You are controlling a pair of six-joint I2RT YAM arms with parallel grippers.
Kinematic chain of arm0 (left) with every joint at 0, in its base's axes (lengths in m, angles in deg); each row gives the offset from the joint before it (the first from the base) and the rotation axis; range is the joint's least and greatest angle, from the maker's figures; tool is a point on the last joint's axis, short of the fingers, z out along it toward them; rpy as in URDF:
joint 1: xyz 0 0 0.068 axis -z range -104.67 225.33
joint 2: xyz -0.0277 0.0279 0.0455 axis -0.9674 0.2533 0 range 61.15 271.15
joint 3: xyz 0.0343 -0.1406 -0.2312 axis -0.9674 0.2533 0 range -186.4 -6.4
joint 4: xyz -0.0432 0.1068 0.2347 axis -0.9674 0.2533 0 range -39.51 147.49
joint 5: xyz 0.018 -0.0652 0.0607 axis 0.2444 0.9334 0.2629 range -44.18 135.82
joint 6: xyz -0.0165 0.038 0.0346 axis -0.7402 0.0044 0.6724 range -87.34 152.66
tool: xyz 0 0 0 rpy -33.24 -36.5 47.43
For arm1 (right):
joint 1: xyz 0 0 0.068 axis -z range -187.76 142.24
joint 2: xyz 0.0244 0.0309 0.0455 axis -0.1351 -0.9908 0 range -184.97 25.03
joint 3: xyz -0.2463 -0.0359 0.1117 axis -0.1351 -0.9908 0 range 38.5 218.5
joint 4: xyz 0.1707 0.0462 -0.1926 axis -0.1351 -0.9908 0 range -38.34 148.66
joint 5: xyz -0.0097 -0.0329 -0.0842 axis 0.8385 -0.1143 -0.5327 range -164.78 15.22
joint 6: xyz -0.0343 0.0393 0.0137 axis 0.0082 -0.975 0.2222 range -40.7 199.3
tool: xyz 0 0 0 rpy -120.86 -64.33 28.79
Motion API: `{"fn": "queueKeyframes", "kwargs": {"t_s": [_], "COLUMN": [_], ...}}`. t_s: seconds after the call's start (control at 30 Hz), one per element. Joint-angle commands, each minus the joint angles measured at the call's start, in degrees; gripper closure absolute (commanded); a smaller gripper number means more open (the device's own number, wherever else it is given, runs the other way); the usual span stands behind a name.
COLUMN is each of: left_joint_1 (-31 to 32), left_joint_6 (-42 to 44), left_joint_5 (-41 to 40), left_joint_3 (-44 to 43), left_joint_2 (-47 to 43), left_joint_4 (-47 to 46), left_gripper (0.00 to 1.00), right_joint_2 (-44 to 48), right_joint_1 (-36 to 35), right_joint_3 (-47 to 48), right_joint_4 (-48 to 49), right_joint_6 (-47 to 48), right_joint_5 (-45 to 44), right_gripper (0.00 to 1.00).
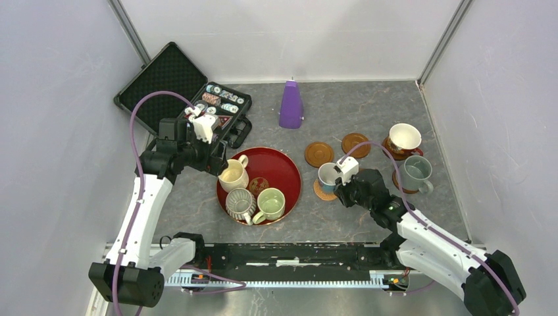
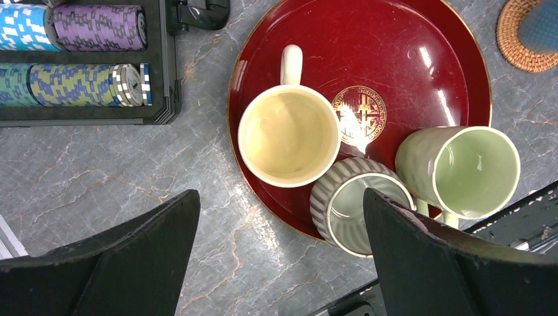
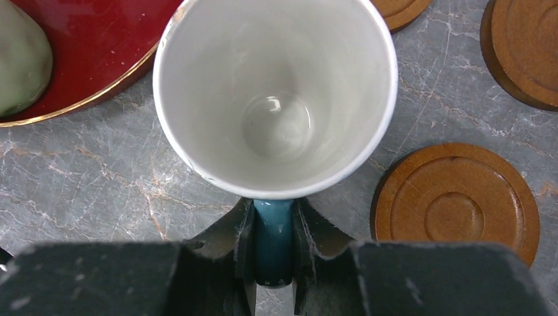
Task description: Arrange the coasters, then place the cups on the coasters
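A grey marbled bench (image 1: 329,227), closed in by plain white panels, carries the whole set. Near its middle the white cup with the blue handle (image 3: 276,99) is held by the right tool (image 3: 273,247), whose jaws are pinched tight on the handle alone. The cup stands over the woven orange-tan coaster (image 1: 320,194), just right of the red tray (image 1: 283,168). Whether it rests on the coaster or hangs just above it cannot be told. The left tool (image 2: 279,197) is spread fully wide, holds nothing, and hovers above the cream-yellow cup (image 2: 289,135) at the tray's left side.

The step in hand is judged to be the setting down of the white cup. The cup is best kept upright and centred until its base is fully borne by the coaster, and only then released. The jaws should be drawn back along the line of the handle rather than sideways, so that the cup is not dragged or tipped.

The cups are glazed ceramic, smooth and likely slippery. The ribbed grey cup (image 2: 358,204) is fluted, and the pale green cup (image 2: 460,168) is faintly faceted. The woven coaster is coarse and should give some grip. The brown coasters (image 3: 454,201) are hard discs, turned with concentric rings and a raised rim. The tray is glossy and finely scratched.
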Motion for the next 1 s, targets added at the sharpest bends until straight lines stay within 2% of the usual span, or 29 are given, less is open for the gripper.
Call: {"fn": "queueKeyframes", "kwargs": {"t_s": [0.0, 0.03, 0.1, 0.17, 0.33, 0.43, 0.5, 0.63, 0.7, 0.8, 0.97], "left_joint_1": [-0.3, -0.3, -0.3, -0.3, -0.3, -0.2, -0.3, -0.3, -0.3, -0.3, -0.4], "left_joint_6": [0.4, 0.5, 0.5, 0.5, 0.8, 0.9, 0.9, 0.2, -0.9, -3.2, -8.5], "left_joint_5": [1.5, 1.5, 1.3, 1.2, 0.7, 0.6, 0.5, -2.5, -3.7, -3.1, -2.2], "left_joint_3": [-1.3, -1.2, -1.0, -0.9, -0.6, -0.8, -1.3, -3.4, -4.4, -4.0, -1.9], "left_joint_2": [0.0, 0.0, -0.2, -0.4, -0.7, -0.6, -0.1, 2.6, 4.3, 5.2, 7.1], "left_joint_4": [-2.5, -2.4, -2.5, -2.5, -2.4, -2.0, -1.2, 2.5, 4.6, 5.6, 5.7], "left_gripper": [0.00, 0.00, 0.00, 0.00, 0.00, 0.00, 0.00, 0.00, 0.00, 0.00, 0.00], "right_joint_2": [-0.5, -0.7, -1.0, -1.0, 0.5, 1.8, 2.5, 2.7, 0.9, -3.2, -6.1], "right_joint_1": [0.1, 0.1, 0.1, 0.1, 0.1, 0.1, 0.1, 0.1, 0.1, 0.1, 0.1], "right_joint_3": [0.5, 0.6, 0.7, 0.8, 0.9, 1.5, 2.9, 7.8, 11.9, 19.6, 27.0], "right_joint_4": [6.7, 6.8, 6.4, 5.4, 2.6, 1.1, -0.6, -6.1, -10.5, -17.1, -17.8], "right_joint_6": [-0.5, -0.4, -0.5, -0.5, -1.3, -0.6, 0.8, 7.6, 10.7, 13.8, 19.5], "right_joint_5": [-0.2, 0.0, 0.1, 0.2, 1.6, 2.9, 4.0, 7.6, 7.9, 8.6, 13.1], "right_gripper": [1.00, 0.98, 0.87, 0.71, 0.56, 0.39, 0.26, 0.06, 0.02, 0.02, 0.02]}}
